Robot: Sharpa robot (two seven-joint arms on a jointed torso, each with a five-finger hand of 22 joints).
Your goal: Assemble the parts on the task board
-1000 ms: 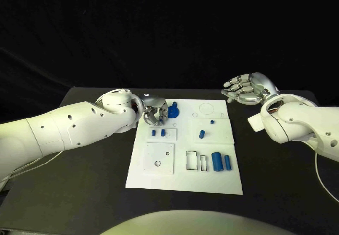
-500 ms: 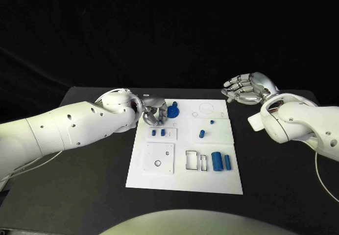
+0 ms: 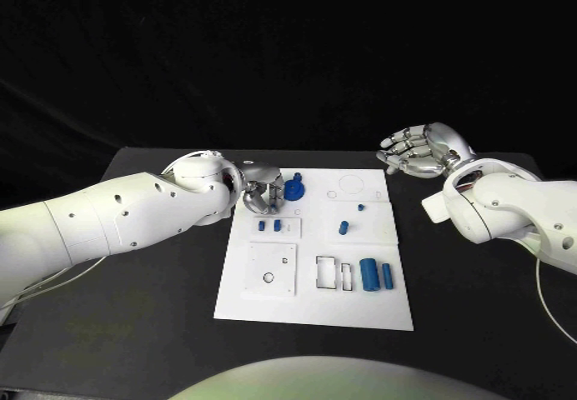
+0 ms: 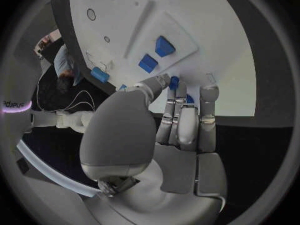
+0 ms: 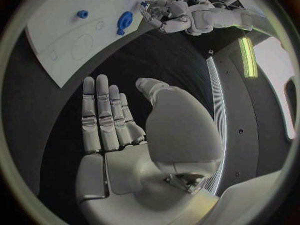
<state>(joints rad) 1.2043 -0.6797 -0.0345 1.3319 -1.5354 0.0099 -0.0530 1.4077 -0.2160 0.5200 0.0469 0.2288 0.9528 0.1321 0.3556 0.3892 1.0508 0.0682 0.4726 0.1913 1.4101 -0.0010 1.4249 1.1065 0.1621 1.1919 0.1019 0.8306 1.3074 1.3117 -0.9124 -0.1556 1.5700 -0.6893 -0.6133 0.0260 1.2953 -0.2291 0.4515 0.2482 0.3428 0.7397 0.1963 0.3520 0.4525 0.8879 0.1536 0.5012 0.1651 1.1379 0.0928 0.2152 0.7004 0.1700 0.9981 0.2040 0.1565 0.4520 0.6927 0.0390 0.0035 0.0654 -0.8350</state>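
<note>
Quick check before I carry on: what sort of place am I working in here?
Most likely a robotics lab or demo bench, not a factory line: a black table against a dark backdrop, a white task board with small blue parts in cut-outs, and the left hand at a round blue part.

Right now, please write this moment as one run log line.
left hand: fingers at round blue part on board | right hand: open, off board
</note>
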